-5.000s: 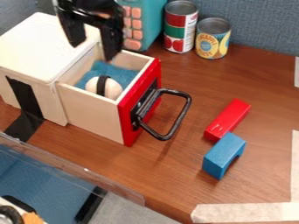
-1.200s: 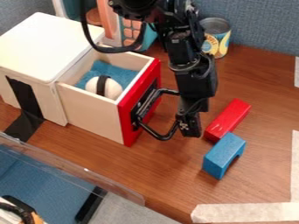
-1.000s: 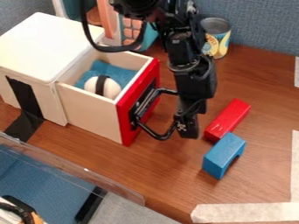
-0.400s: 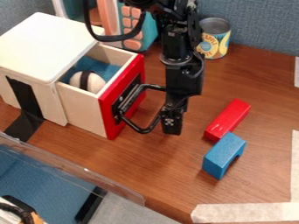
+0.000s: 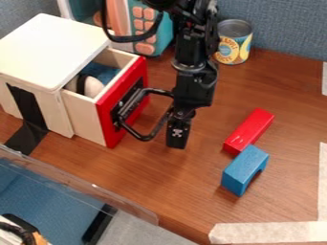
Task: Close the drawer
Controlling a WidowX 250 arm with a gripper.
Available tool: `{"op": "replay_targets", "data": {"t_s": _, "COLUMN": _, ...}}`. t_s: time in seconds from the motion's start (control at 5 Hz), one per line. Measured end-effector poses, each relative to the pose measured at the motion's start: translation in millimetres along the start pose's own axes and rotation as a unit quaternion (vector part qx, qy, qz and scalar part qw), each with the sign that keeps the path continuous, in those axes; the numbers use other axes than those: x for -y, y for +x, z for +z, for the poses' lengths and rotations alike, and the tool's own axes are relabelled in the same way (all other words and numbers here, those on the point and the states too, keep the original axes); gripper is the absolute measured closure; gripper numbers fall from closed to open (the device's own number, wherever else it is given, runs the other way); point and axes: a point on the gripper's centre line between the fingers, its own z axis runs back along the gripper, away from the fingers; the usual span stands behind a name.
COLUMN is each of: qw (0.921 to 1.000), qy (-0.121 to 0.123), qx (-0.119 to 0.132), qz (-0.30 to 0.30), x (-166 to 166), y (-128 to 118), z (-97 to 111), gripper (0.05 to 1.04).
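Observation:
The gripper hangs down at the outer side of the drawer's black handle, touching or nearly touching its outer bar. The drawer, with a red front, stands partly out of the white cabinet. Inside it lie a blue cloth and a pale ball with a black band, the ball partly under the cabinet's top edge.
Right of the gripper lie a red block and a blue arch block. A can and a teal toy stand behind the arm. A clear panel edge crosses the lower left.
The gripper has gone from the back left to the handle and then moved left. The drawer has slid well into the cabinet, carrying the ball and cloth along; the blocks stayed put.

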Motion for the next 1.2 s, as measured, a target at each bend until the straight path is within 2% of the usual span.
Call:
{"op": "replay_targets", "data": {"t_s": 0.4, "qw": 0.9993, "qy": -0.009, "qx": -0.024, "qz": 0.027, "x": 0.1, "y": -14.7, "z": -0.6, "gripper": 0.084}}
{"op": "replay_targets", "data": {"t_s": 0.6, "qw": 0.9976, "qy": -0.024, "qx": -0.029, "qz": 0.059, "x": 2.1, "y": -35.2, "z": -6.2, "gripper": 0.084}}
{"op": "replay_targets", "data": {"t_s": 1.0, "qw": 0.9926, "qy": -0.029, "qx": -0.028, "qz": 0.114, "x": 7.4, "y": -67.3, "z": 0.9, "gripper": 0.084}}
{"op": "replay_targets", "data": {"t_s": 1.2, "qw": 0.9911, "qy": -0.038, "qx": -0.029, "qz": 0.124, "x": 10.7, "y": -72.4, "z": -0.9, "gripper": 0.084}}
